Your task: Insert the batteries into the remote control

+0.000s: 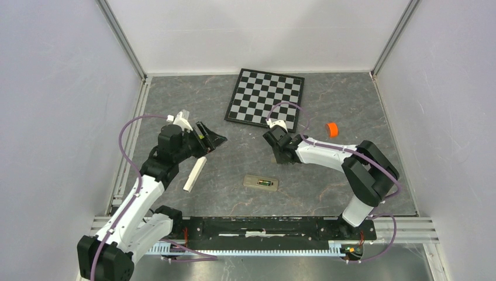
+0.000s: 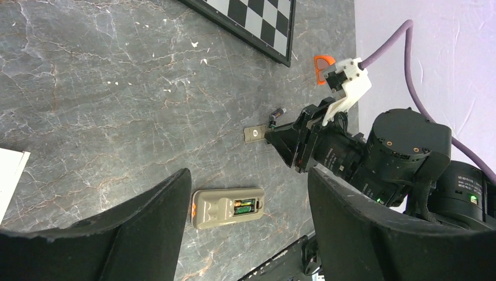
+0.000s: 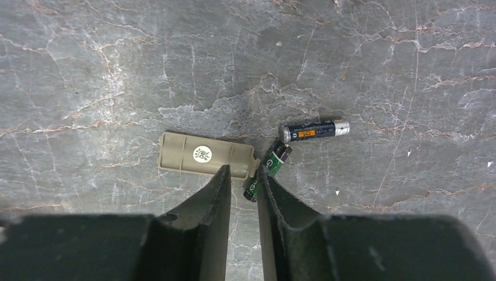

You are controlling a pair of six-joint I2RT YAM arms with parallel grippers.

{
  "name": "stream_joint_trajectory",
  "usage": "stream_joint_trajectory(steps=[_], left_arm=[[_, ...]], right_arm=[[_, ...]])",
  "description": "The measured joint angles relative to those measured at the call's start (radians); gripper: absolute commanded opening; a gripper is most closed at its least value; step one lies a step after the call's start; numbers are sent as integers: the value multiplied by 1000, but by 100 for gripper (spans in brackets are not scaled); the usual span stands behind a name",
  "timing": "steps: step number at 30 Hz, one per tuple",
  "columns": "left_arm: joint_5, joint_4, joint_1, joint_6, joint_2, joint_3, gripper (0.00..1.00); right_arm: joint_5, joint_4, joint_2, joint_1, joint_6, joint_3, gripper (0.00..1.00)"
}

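Your right gripper (image 3: 243, 172) is low over the grey marbled table (image 1: 327, 193), just in front of the chessboard (image 1: 266, 96), with the orange cap (image 1: 332, 129) off to one side. Three loose pieces crowd its tips. The tan battery cover (image 3: 205, 155), marked with a round sticker, lies flat with one end at the left fingertip. Just beside it the green battery (image 3: 275, 161) lies slanted, its lower end between the jaws. The second battery (image 3: 316, 130), dark with an orange label, rests just beyond. The jaws stand narrow; you cannot tell whether they actually pinch the green battery.

The remote control (image 1: 261, 182) lies well apart from all this, nearer the arm bases and between the two arms. It is back-up and pale tan, its recess uncovered with one seated battery (image 2: 244, 205) showing green inside, and an orange spot at one end.

Your left gripper (image 2: 250, 172) hovers with jaws wide and nothing between them. The cream block (image 1: 195, 174) lies slanted on the table just beside that arm.
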Motion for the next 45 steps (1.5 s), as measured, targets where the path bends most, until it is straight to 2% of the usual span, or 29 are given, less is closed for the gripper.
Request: stream_joint_trajectory(steps=[11, 14, 17, 21, 26, 30, 36, 40, 45], left_arm=[[6, 14, 0, 0, 9, -8, 78], [9, 21, 0, 0, 15, -8, 78], [27, 27, 0, 0, 21, -10, 75], [63, 59, 0, -5, 43, -24, 66], [128, 139, -13, -41, 105, -72, 66], [151, 202, -70, -78, 172, -101, 69], [156, 289, -224, -108, 302, -95, 72], [145, 319, -298, -122, 369, -68, 69], [127, 380, -335, -146, 425, -45, 67]], right_arm=[[23, 13, 29, 0, 14, 2, 19], [27, 17, 33, 0, 18, 2, 12], [27, 24, 33, -1, 22, 2, 0], [18, 46, 32, -3, 31, -1, 0], [-20, 111, -23, -3, 32, -59, 0], [-83, 173, -122, -3, 32, -114, 0], [-190, 269, -249, -3, 33, -140, 0], [-246, 306, -294, -3, 35, -146, 0], [-288, 325, -315, -3, 41, -152, 0]])
